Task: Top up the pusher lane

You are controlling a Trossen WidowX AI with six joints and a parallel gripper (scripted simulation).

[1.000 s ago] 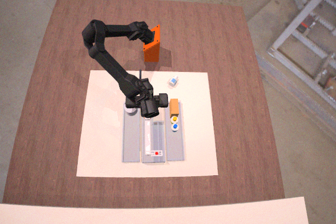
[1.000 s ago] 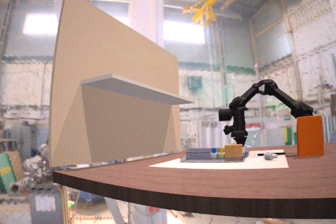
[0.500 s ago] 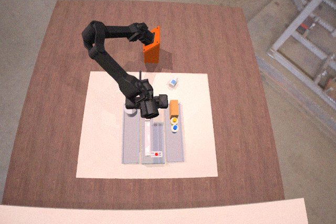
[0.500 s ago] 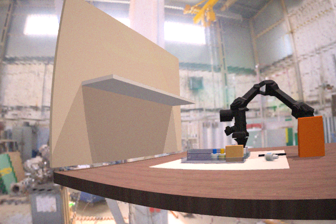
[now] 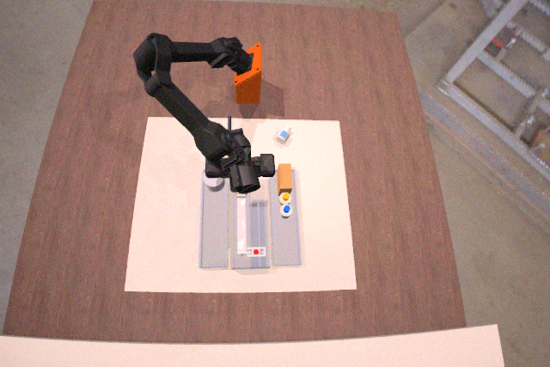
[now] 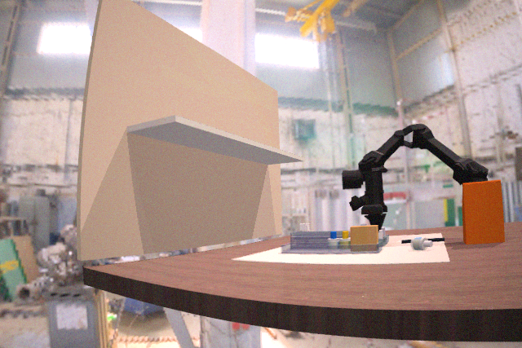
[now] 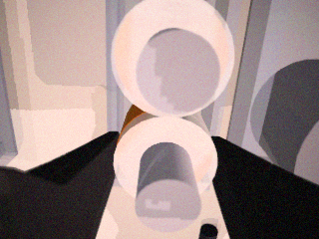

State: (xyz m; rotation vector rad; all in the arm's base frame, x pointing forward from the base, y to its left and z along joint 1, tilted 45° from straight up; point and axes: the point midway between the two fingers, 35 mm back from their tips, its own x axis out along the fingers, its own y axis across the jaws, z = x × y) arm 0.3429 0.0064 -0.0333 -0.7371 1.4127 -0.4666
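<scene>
My gripper (image 5: 243, 185) (image 6: 376, 222) (image 7: 163, 142) is shut on a white jar with a grey lid (image 7: 164, 169), held upright between the black fingers. It stands at the arm-side end of the middle lane (image 5: 259, 229) of the grey lane tray. Straight ahead in the wrist view a second, like jar (image 7: 171, 70) stands in the same lane, touching the held one or nearly so. A small orange patch shows between them. In the overhead view the gripper hides both jars. A white strip (image 5: 241, 225) runs along the middle lane to a red mark (image 5: 256, 251) at its far end.
The right lane (image 5: 287, 242) holds an orange box (image 5: 284, 178) (image 6: 364, 235), a yellow-lidded jar (image 5: 285, 197) and a blue-lidded jar (image 5: 286, 210). A grey-lidded jar (image 5: 213, 182) stands in the left lane. A blue-labelled jar (image 5: 283, 134) (image 6: 418, 243) lies loose on the mat. An orange block (image 5: 248, 78) (image 6: 482, 211) stands behind.
</scene>
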